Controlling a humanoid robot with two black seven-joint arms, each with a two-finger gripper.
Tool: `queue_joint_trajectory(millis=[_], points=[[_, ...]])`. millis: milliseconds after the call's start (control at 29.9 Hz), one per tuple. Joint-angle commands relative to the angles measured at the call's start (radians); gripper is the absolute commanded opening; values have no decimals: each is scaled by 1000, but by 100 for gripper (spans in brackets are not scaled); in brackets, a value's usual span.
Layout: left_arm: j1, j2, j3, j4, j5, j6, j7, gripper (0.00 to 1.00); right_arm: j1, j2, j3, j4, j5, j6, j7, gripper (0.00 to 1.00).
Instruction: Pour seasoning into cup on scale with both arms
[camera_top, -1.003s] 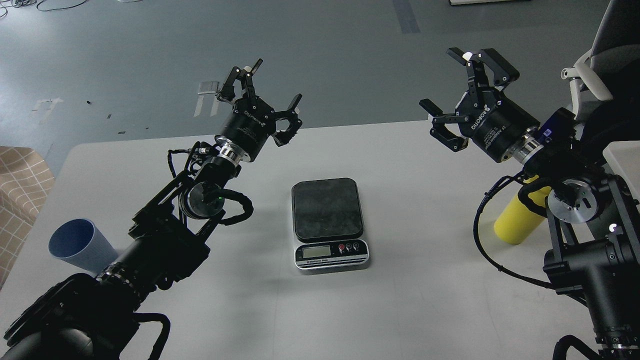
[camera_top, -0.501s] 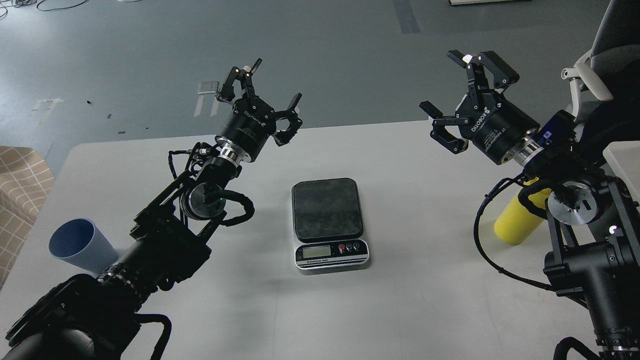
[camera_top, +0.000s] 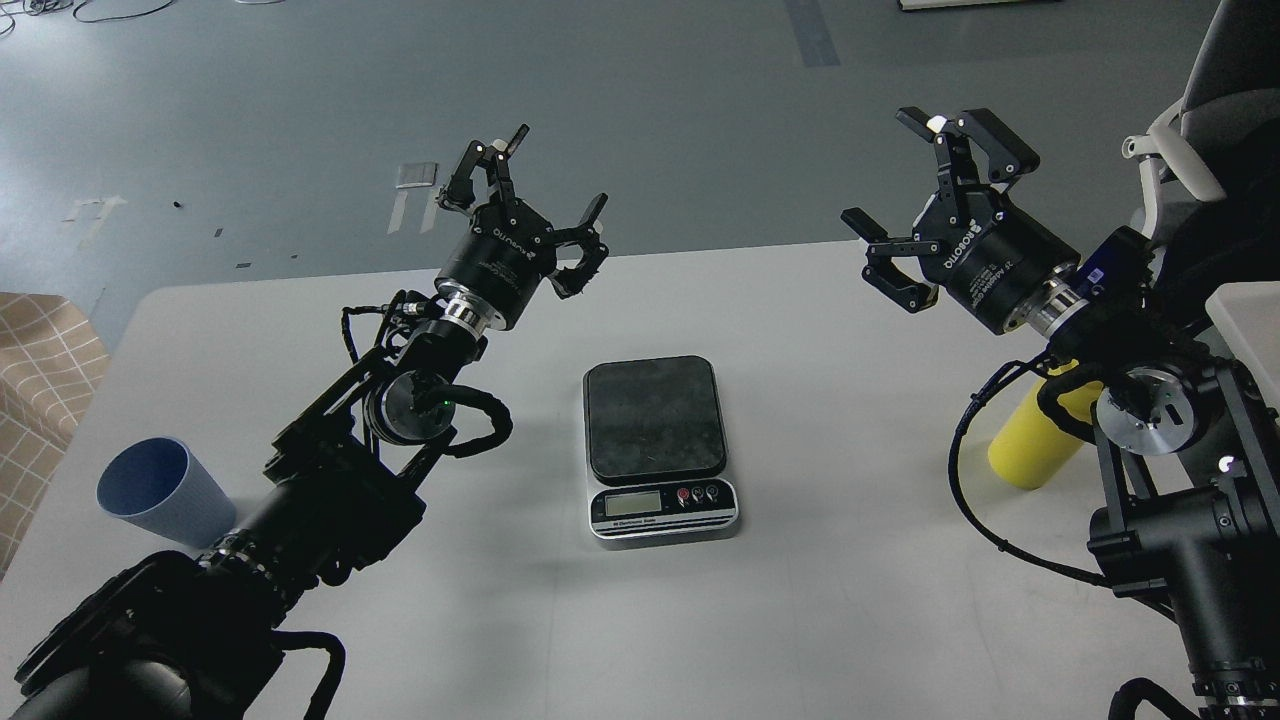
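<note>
The scale sits mid-table with its dark platform bare and its display toward me. The light blue cup stands upright at the table's left edge, partly behind my left arm. The yellow seasoning bottle stands at the right; my right arm hides its upper part and nozzle. My left gripper is open and empty, raised above the table behind and left of the scale. My right gripper is open and empty, raised behind and right of the scale.
The white table ends at a far edge just behind the grippers, with grey floor beyond. A tan checked object lies off the table's left edge. A white chair part stands at the far right.
Both grippers have shifted slightly, the left a little to the right and the right a little lower. Cup, scale and bottle have not moved.
</note>
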Motion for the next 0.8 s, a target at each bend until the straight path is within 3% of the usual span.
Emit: queue_joint_trajectory(millis=[0, 234, 368, 769], points=[[-6, 6, 10, -10, 6, 0, 1, 100, 3, 0, 1, 5, 4, 0, 0, 100], [-11, 16, 5, -13, 8, 0, 0, 100, 10, 0, 37, 11, 28, 0, 2, 100], [-11, 17, 7, -13, 8, 0, 1, 100, 10, 0, 37, 11, 221, 0, 2, 99], [-31, 45, 4, -13, 6, 0, 3, 100, 26, 0, 60, 9, 370, -41, 6, 100]])
